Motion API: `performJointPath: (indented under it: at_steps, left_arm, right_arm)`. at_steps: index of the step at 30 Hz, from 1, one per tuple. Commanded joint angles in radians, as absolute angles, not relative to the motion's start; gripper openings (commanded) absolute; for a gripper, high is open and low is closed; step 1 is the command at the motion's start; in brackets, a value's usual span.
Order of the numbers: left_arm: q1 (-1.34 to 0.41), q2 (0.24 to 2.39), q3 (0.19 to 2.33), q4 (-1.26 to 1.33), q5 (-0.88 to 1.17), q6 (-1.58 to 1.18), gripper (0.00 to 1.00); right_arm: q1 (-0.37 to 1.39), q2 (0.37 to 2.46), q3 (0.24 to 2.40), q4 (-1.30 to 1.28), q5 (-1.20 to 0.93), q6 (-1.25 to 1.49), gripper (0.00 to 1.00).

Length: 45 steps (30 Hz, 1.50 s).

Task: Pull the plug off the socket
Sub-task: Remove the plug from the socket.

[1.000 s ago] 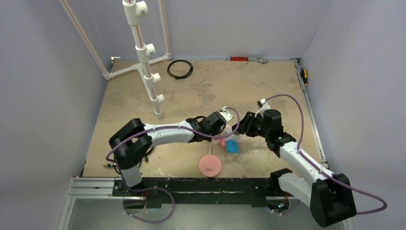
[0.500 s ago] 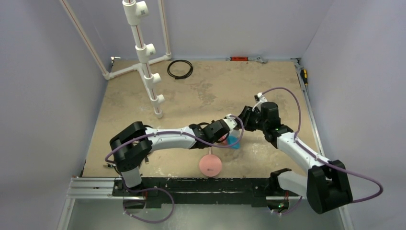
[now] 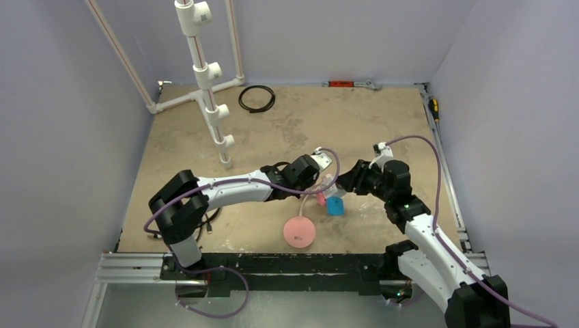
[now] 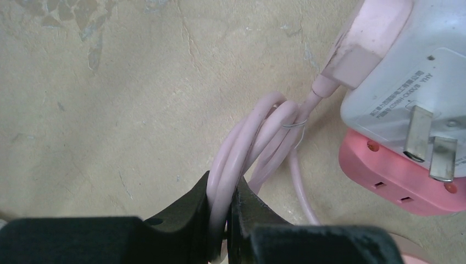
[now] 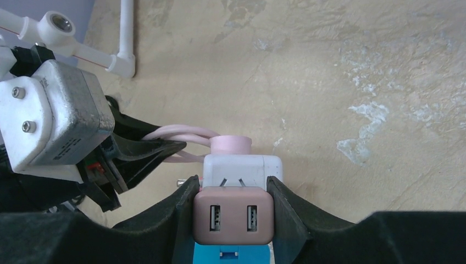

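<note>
Moved: since half a second back, the right gripper point(image 5: 232, 186) has slid a bit nearer and the left gripper point(image 4: 224, 193) has backed off slightly toward the far side. We also see more of the blue block point(image 3: 334, 207) now.
Left gripper: pinched tight on the looped pink cable point(image 4: 244, 143), a little way back from the plug point(image 4: 365, 38), not on the plug body itself.
Right gripper: clamped on the pink USB block point(image 5: 233, 214), which sits flush against the socket point(image 5: 243, 164). We can't tell if those two are one piece or two.
Socket: the white cube is between the two grippers, right of the table point(image 3: 382, 123) centre and just far of the blue block, with the pink disc point(image 3: 299, 233) to its near left.
Plug: looks fully seated in the socket face turned away from the right gripper, with no gap showing.
Done so far: both grips look set, so we'd call it ready to pull, but nothing has come apart yet.
Left to do: the actual pull. We'd worry a little that tugging by the cable could strain the cord or let it slip through the fingers.
</note>
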<state>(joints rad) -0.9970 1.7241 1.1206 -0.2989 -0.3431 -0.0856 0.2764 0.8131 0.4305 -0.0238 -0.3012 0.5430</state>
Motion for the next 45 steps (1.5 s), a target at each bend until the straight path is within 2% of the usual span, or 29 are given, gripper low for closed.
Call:
performJointPath:
  at_steps: [1, 8, 15, 19, 23, 24, 25, 27, 28, 29, 37, 39, 45]
  left_arm:
    - [-0.971, 1.740, 1.103, -0.473, -0.439, -0.054, 0.00]
    - [-1.144, 1.726, 1.041, -0.432, -0.533, 0.052, 0.00]
    - [-1.221, 1.746, 1.032, -0.436, -0.576, 0.081, 0.00]
    - [-1.210, 1.728, 1.033, -0.430, -0.584, 0.063, 0.00]
    - [-1.145, 1.695, 1.063, -0.439, -0.493, 0.032, 0.00]
    - [-1.126, 1.682, 1.073, -0.438, -0.457, 0.029, 0.08]
    - [-1.106, 1.664, 1.082, -0.434, -0.409, 0.028, 0.24]
    - [-1.073, 1.617, 1.086, -0.412, -0.311, 0.024, 0.61]
    - [-1.059, 1.588, 1.083, -0.390, -0.261, 0.024, 0.73]
    - [-1.051, 1.561, 1.077, -0.371, -0.218, 0.025, 0.79]
    - [-1.016, 1.348, 0.983, -0.142, 0.090, -0.026, 0.97]
    - [-1.005, 1.341, 0.959, -0.079, 0.145, -0.064, 0.99]
    - [-0.995, 1.433, 0.960, -0.048, 0.128, -0.143, 0.99]
  right_arm:
    - [0.261, 0.776, 0.434, 0.043, -0.268, 0.541, 0.00]
    - [0.257, 0.948, 0.552, -0.063, -0.134, 0.550, 0.00]
    - [0.181, 1.140, 0.626, -0.005, -0.254, 0.545, 0.00]
    - [0.170, 1.141, 0.626, 0.027, -0.271, 0.535, 0.00]
    - [0.170, 1.039, 0.599, 0.014, -0.266, 0.497, 0.00]
    - [0.171, 1.004, 0.592, 0.005, -0.252, 0.493, 0.00]
    - [0.171, 0.959, 0.580, 0.008, -0.261, 0.492, 0.00]
    - [0.173, 0.901, 0.559, 0.006, -0.280, 0.498, 0.00]
    - [0.174, 0.876, 0.549, 0.007, -0.291, 0.499, 0.00]
    - [0.175, 0.855, 0.537, 0.012, -0.308, 0.501, 0.00]
    - [0.225, 0.797, 0.455, 0.089, -0.348, 0.561, 0.00]
    - [0.263, 0.800, 0.447, 0.116, -0.334, 0.590, 0.00]
    - [0.366, 0.826, 0.443, 0.197, -0.286, 0.690, 0.00]
